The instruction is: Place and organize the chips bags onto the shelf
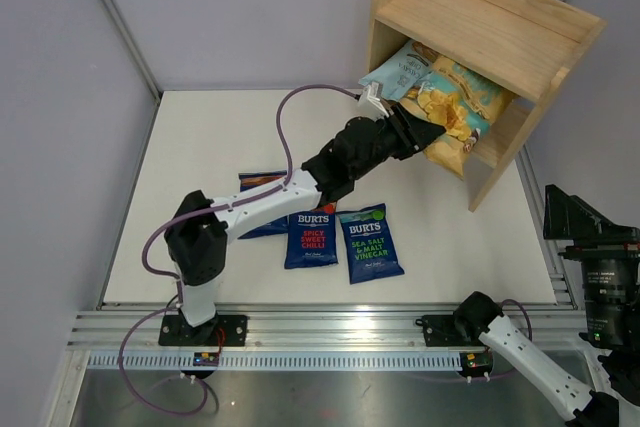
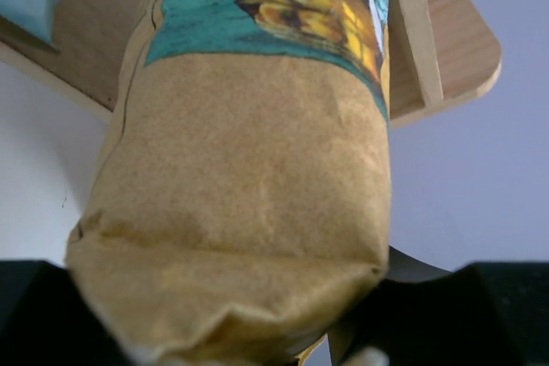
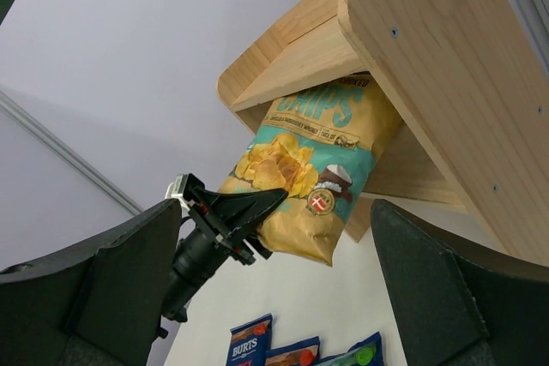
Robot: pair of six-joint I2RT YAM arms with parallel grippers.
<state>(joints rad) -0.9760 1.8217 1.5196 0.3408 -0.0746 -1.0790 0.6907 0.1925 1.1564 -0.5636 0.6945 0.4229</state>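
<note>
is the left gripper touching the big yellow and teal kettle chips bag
Touching. In the left wrist view the left gripper has its black fingers closed on the bottom end of the large yellow-and-teal chips bag.

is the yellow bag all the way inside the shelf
No, the yellow bag hangs out past the shelf front, its lower end in the left gripper.

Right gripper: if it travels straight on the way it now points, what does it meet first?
Probably the yellow-and-teal crisp bag sticking out of the light wooden shelf: it lies straight ahead, between the fingers of the open right gripper. Depth is unclear.
</note>
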